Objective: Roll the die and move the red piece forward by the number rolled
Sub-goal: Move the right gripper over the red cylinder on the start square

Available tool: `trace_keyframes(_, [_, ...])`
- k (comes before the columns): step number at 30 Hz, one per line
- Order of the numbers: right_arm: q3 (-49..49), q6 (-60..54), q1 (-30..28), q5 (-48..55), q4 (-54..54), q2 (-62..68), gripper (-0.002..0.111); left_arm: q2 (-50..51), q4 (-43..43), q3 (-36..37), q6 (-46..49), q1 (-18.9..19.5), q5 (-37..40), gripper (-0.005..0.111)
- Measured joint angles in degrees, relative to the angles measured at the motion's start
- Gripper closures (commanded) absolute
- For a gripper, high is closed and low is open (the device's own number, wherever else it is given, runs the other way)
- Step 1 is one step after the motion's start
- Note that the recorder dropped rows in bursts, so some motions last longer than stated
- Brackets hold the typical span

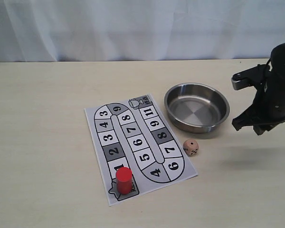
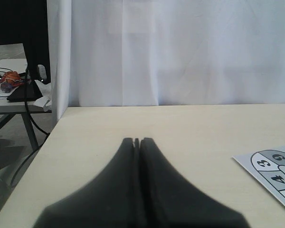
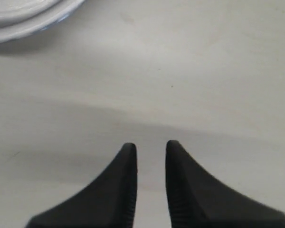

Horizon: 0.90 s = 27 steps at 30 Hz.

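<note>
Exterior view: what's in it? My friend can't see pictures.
A red piece stands on the square before 1 of a numbered board on a table. A die lies beside the board, near an empty steel bowl; a black arm hangs at the right.

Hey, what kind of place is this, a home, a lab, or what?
Likely a robotics lab bench, not a home: a plain table screened by a white curtain, the right gripper hanging over it, and tangled cables on a side desk.
</note>
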Motion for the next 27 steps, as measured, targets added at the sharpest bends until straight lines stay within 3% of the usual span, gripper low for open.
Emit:
trace_keyframes(2, [0.0,-0.28,0.0,0.61,1.69,0.0,0.104,0.0,0.0,0.0,0.0,0.0,0.0,0.107])
trace_keyframes(14, [0.0,-15.46,0.0,1.68,23.68,0.0,0.104,0.0,0.0,0.0,0.0,0.0,0.0,0.107])
trace_keyframes(19, [0.0,-17.35,0.06,1.68,26.68,0.0,0.104,0.0,0.0,0.0,0.0,0.0,0.0,0.107])
trace_keyframes(27, [0.0,-17.55,9.87,-0.83,25.99,0.0,0.104,0.0,0.0,0.0,0.0,0.0,0.0,0.107])
